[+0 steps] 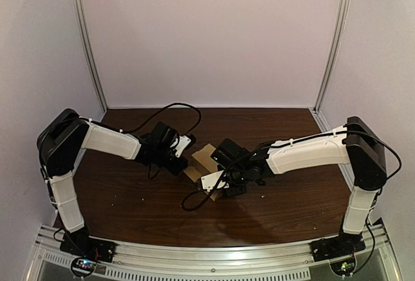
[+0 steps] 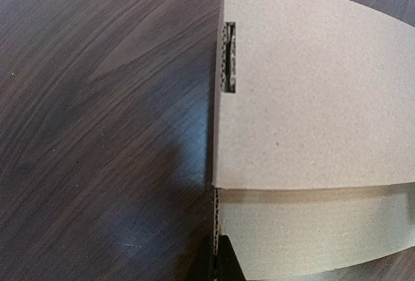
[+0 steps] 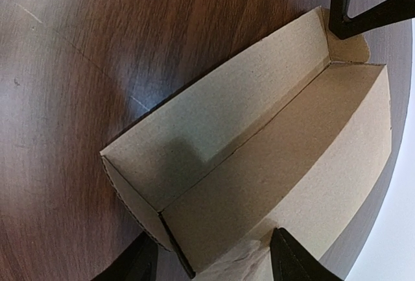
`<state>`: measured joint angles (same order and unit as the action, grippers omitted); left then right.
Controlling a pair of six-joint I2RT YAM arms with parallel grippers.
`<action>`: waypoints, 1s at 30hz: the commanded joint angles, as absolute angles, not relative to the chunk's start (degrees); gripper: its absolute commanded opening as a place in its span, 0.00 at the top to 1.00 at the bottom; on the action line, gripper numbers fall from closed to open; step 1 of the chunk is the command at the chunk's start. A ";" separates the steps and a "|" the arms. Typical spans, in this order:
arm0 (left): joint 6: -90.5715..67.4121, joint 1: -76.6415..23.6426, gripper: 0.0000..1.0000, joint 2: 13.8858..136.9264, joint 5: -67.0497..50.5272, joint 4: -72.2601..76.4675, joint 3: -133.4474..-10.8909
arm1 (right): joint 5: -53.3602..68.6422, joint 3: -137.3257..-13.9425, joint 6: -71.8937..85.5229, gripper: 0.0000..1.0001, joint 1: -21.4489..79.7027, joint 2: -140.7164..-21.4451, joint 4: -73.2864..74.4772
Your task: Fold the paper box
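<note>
My right end effector (image 3: 213, 241) gapes wide astride one end of the paper box (image 3: 259, 151), its walls raised. I cannot tell my left end effector's (image 1: 187, 146) grip.

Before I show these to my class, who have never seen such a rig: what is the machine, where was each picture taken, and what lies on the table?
Two robot arms are bolted at the near edge of a wooden table. One picture looks down from above and behind them; the other two come from a camera on each wrist. Between the arms lies a partly folded cardboard box. The right gripper sits over one end, fingers apart; the left gripper is at the other end, its grip hidden.
</note>
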<state>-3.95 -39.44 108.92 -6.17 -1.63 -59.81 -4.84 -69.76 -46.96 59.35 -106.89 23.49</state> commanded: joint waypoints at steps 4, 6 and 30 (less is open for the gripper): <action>-2.52 -41.56 1.00 107.39 -4.41 -1.45 -60.42 | -1.90 -70.33 -46.01 0.39 59.24 -109.75 28.29; -2.87 -41.54 1.00 107.61 -4.33 -1.75 -60.89 | -1.75 -70.17 -46.33 0.39 59.24 -109.70 28.41; -4.46 -41.87 1.00 110.23 -4.28 -11.39 -68.64 | -0.18 -70.39 -47.48 0.39 59.35 -110.26 29.16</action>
<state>-3.75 -40.73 109.10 -3.29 -11.66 -65.63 -4.29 -70.67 -47.42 59.33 -107.24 24.95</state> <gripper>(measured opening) 0.022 0.609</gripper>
